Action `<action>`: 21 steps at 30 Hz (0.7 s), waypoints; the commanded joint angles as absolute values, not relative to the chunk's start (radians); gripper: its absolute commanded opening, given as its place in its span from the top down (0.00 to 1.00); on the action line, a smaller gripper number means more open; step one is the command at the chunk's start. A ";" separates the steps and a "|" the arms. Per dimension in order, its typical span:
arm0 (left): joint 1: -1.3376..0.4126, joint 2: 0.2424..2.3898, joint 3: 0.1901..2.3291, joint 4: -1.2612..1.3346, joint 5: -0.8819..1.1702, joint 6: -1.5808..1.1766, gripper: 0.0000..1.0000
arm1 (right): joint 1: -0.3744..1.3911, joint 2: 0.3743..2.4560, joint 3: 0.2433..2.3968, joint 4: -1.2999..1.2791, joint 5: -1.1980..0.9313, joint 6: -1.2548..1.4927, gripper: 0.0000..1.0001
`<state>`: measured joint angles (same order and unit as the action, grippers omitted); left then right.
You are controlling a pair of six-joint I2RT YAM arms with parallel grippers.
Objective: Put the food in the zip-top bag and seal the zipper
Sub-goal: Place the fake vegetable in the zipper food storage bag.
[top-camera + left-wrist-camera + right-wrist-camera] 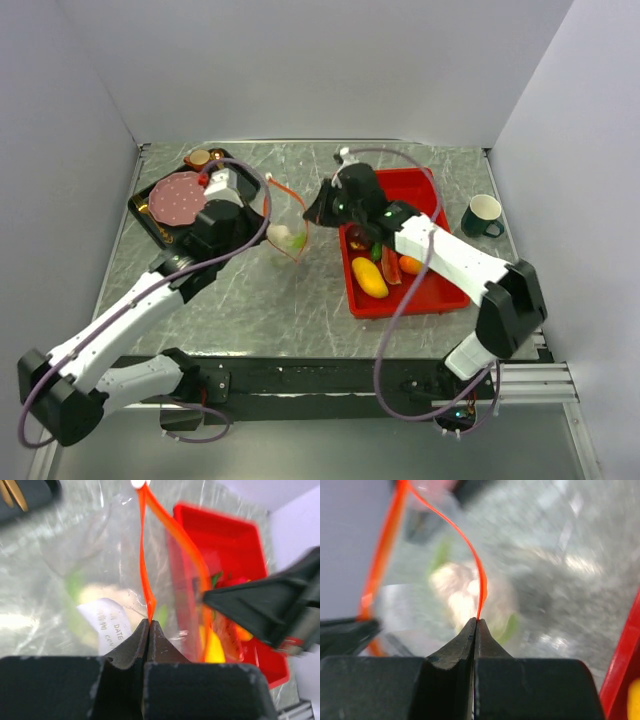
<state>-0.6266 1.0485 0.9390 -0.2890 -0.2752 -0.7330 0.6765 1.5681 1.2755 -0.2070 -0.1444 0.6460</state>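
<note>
1. Here the zip-top bag (283, 218) is held at mid-table, just left of the red tray (425, 185). Its zipper (144, 555) is pinched by the left gripper (149, 623) and the right gripper (476, 621), one lip each.
2. The lips are best drawn apart evenly, so a wide mouth is offered.
3. Counted: one leafy vegetable (465, 592) inside; one yellow fruit (369, 277), one orange (410, 265), two red pieces and one green piece (390, 266) in the tray.
</note>
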 commanded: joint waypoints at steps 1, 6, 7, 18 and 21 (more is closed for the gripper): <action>-0.620 0.957 1.045 -0.336 -0.397 -0.690 0.98 | 0.706 1.468 1.435 -0.261 -0.106 0.569 1.00; -0.615 0.940 1.092 -0.373 -0.469 -0.652 0.96 | 0.710 1.518 1.503 -0.304 -0.110 0.542 1.00; -0.614 0.942 1.100 -0.380 -0.475 -0.652 0.96 | 0.712 1.529 1.515 -0.311 -0.121 0.545 1.00; -0.597 0.978 1.213 -0.423 -0.462 -0.575 0.92 | 0.729 1.606 1.451 -0.239 -0.204 0.617 0.99; -0.594 1.052 1.233 -0.445 -0.405 -0.546 0.94 | 0.729 1.644 1.451 -0.264 -0.201 0.620 0.99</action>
